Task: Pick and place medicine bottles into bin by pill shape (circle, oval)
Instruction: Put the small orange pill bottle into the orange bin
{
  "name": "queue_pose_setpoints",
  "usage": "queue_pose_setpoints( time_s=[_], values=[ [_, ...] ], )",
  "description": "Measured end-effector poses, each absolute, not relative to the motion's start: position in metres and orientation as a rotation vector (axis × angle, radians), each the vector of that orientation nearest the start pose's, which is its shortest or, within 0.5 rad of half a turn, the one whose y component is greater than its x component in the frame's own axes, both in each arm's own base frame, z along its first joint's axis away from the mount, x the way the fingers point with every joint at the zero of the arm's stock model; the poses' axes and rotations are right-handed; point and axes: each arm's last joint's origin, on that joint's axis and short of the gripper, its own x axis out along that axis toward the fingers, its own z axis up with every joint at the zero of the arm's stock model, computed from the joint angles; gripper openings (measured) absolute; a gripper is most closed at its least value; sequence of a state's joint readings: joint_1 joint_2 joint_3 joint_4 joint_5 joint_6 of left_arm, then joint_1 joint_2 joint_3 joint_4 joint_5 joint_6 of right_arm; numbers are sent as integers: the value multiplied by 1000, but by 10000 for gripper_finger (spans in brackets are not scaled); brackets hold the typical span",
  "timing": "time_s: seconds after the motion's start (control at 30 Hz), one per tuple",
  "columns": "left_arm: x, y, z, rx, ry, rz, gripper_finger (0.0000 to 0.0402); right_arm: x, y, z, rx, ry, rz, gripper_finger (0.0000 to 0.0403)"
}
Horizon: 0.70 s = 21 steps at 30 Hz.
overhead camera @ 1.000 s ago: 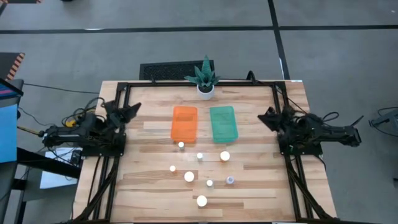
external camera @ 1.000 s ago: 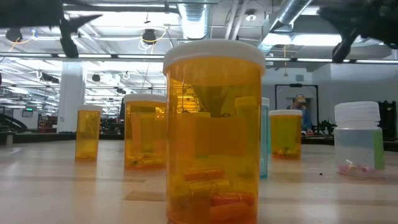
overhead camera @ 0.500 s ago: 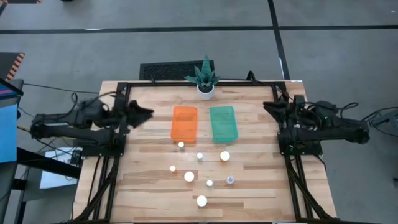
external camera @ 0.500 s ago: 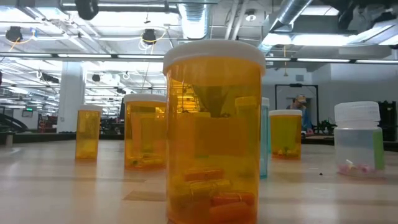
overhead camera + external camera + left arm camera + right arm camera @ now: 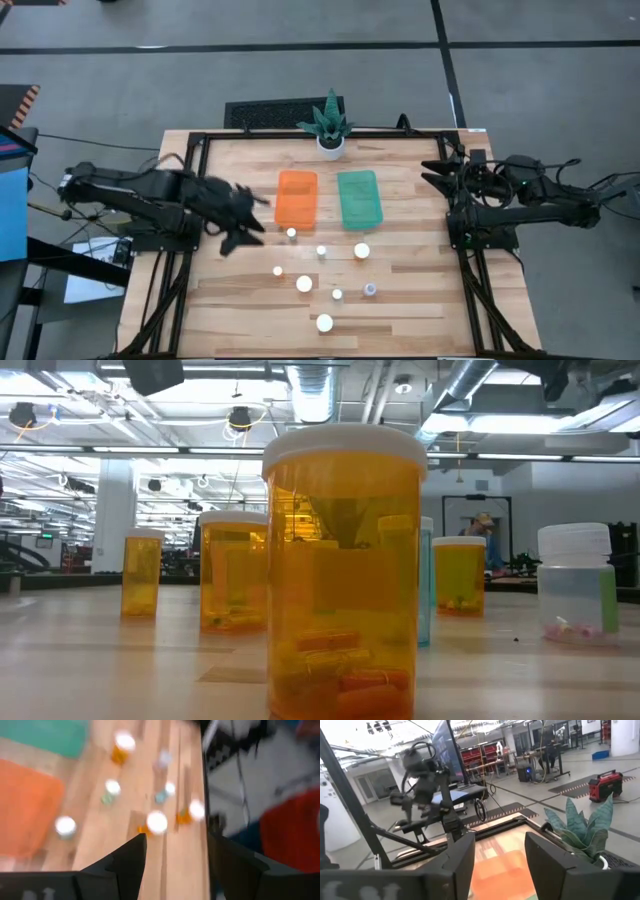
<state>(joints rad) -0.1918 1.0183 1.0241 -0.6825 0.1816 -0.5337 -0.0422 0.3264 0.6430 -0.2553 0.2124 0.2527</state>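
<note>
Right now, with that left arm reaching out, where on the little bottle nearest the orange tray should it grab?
Probably from straight above, fingers closing on the sides just under the white cap. That bottle stands upright, just clear of the orange tray, with bare wood around it and the next bottle well apart. The left gripper, open, is still well above the table, to the left of it.

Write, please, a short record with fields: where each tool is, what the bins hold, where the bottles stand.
left tool: open, empty, above the table left of the orange bin
right tool: open, empty, at the table's right edge
orange bin: nothing in it
green bin: nothing in it
medicine bottles: eight, upright on the table, in front of the bins
plant pot: behind the bins
</note>
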Motion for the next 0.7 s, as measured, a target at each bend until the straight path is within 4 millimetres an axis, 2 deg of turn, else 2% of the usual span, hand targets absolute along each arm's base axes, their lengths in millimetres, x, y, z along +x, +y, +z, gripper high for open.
queue_pose_setpoints(
  time_s=[0.13, 0.43, 0.57, 0.7],
  values=[
    [213, -63, 311, -383, 830, -137, 206, 80, -9, 327, 257, -90, -245, 191],
    [244, -99, 273, -215, 870, -75, 206, 80, -9, 327, 257, -90, -244, 186],
    [244, -109, 246, -282, 839, -77, 206, 80, -9, 327, 257, -90, -244, 188],
    [235, -109, 221, -286, 853, 9, 206, 80, -9, 327, 257, -86, -241, 191]
  ],
)
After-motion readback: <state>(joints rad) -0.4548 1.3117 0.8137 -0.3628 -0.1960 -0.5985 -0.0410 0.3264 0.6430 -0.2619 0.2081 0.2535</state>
